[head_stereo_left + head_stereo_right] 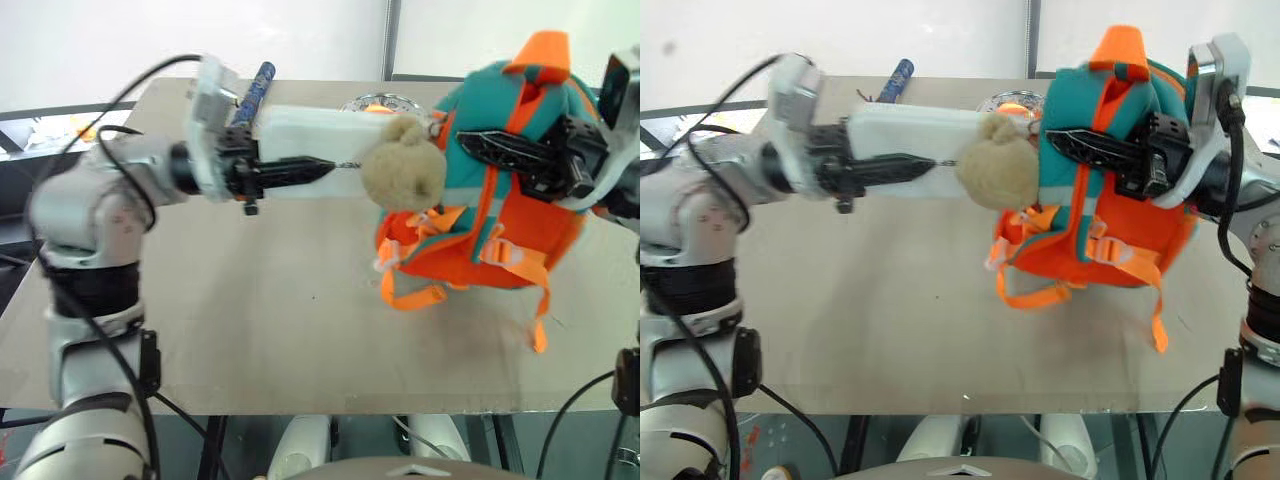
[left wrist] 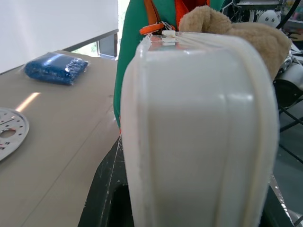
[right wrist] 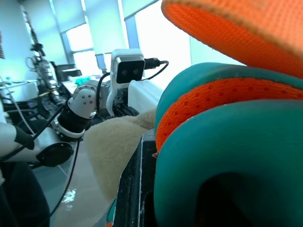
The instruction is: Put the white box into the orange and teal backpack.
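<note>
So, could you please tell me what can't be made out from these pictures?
- Backpack opening: in the eye views the plush charm covers where the white box meets the orange and teal backpack, so open or zipped is unclear.
- Box lettering: too small in the eye views; left wrist view shows an end only.
- Silver plate: mostly hidden behind box and charm.
- Right tool: its fingertips' hold is unclear against the backpack.

My left gripper (image 1: 300,170) has black fingers and grips the white box (image 1: 320,135), which is plain glossy white on the end facing my wrist. My right gripper (image 1: 500,150), also black, clamps the orange and teal backpack (image 1: 490,200): teal panels, orange straps and handle (orange mesh lining shows at the rim). Its plush charm (image 1: 403,170) is beige. The table (image 1: 250,330) is tan. The pouch (image 2: 56,68) is blue; the plate (image 2: 12,132) silver.
</note>
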`<state>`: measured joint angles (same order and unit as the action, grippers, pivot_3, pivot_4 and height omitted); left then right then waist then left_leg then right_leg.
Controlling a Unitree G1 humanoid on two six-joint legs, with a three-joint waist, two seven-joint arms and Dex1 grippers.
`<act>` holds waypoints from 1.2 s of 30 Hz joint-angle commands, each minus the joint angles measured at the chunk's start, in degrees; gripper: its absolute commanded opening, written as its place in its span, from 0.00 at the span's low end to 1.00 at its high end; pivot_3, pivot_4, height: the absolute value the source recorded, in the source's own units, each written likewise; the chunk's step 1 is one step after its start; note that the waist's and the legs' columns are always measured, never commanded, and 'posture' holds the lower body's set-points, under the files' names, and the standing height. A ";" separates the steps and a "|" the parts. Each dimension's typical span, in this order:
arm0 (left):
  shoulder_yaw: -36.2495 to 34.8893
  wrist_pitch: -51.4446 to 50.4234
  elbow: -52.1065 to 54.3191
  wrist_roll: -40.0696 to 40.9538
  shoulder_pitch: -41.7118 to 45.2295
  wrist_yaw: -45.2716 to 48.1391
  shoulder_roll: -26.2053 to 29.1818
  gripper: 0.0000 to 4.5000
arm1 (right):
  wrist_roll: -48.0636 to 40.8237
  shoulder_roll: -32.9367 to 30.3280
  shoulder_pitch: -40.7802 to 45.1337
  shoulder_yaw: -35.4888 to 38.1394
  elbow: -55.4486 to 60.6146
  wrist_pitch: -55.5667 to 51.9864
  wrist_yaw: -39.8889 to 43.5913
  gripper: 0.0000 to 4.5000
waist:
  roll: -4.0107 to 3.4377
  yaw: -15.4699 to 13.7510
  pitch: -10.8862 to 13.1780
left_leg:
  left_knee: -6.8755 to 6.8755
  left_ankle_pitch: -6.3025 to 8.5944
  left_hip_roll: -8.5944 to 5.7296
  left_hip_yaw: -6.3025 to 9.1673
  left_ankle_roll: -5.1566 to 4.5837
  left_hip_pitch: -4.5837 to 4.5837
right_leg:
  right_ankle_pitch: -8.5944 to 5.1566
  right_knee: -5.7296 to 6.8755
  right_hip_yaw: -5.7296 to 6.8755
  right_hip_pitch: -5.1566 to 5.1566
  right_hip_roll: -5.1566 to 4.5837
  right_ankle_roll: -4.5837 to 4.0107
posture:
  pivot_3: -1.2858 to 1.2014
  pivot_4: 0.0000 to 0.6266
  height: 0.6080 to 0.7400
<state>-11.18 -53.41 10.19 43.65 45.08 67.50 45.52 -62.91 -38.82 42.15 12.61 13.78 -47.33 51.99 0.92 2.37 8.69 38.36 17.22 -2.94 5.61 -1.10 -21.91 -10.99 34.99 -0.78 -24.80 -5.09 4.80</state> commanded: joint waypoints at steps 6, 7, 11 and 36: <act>1.66 -0.78 11.66 5.40 -8.89 -3.75 -2.97 0.24 | 14.06 -2.37 -6.56 -8.29 5.43 7.46 4.56 0.01 | 0.00 -1.45 0.00 | 0.07 0.00 -0.08 0.06 0.00 -0.06 | 0.00 -0.04 0.04 0.01 -0.04 0.00 | 0.52 0.24 0.95; 2.63 0.35 11.83 4.12 -9.91 -4.56 -3.57 0.24 | 14.53 -3.50 -8.55 -8.21 6.90 6.89 4.41 0.01 | 0.00 -1.76 0.00 | 0.07 0.00 -0.13 0.05 0.00 -0.06 | 0.00 -0.03 0.03 0.01 -0.04 0.00 | 0.52 0.24 0.95; 5.04 2.87 12.01 2.06 -12.85 -5.50 -4.96 0.24 | 18.64 -9.72 -18.48 -6.98 12.69 7.96 5.34 0.01 | 0.05 -2.00 -0.05 | 0.09 0.00 -0.12 0.06 0.01 -0.01 | 0.00 -0.04 0.02 0.06 -0.05 -0.01 | 0.52 0.24 0.95; 25.10 23.88 6.91 -16.59 -10.19 4.12 -6.83 0.24 | 2.06 -13.40 -29.65 5.66 21.89 5.04 1.34 0.01 | 0.19 -3.59 -0.13 | 0.12 0.08 -0.04 0.04 -0.13 1.07 | -0.02 -0.26 0.02 1.35 -0.02 -0.02 | 0.52 0.24 0.95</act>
<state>9.12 -27.20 14.44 25.93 34.87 71.21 40.56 -59.50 -51.80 11.31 16.15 33.82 -42.80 54.43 1.10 -1.22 8.56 38.49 17.30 -2.97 5.66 -1.23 -20.84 -11.01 34.74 -0.75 -23.45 -5.11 4.78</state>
